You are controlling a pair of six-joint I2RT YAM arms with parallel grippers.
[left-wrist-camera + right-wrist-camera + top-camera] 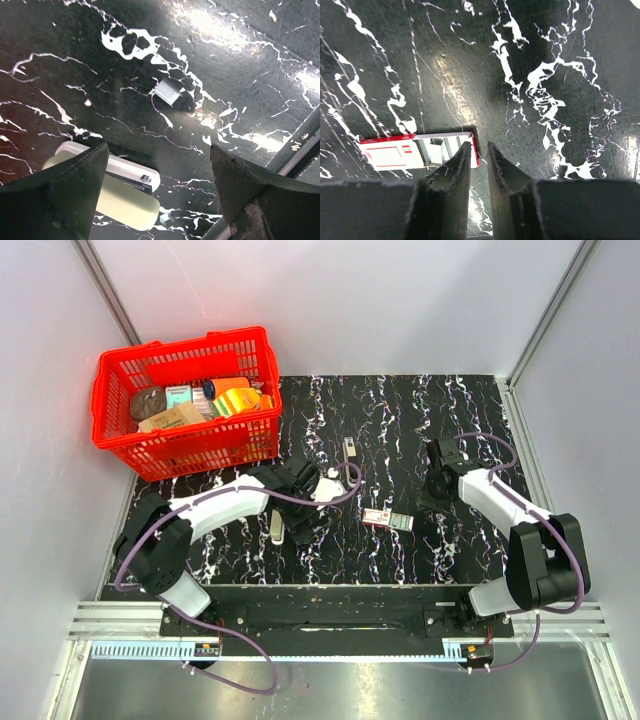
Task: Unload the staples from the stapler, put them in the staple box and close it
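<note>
The stapler (275, 528) lies in the near half of the desk (400, 410), left of the middle. Its long axis runs from near edge to far edge; which end is the front I cannot tell. The left pincer (159, 150), wide open and empty, hangs just beside it on the right. The right pincer (479, 146), barely parted and empty, is well apart.
</note>
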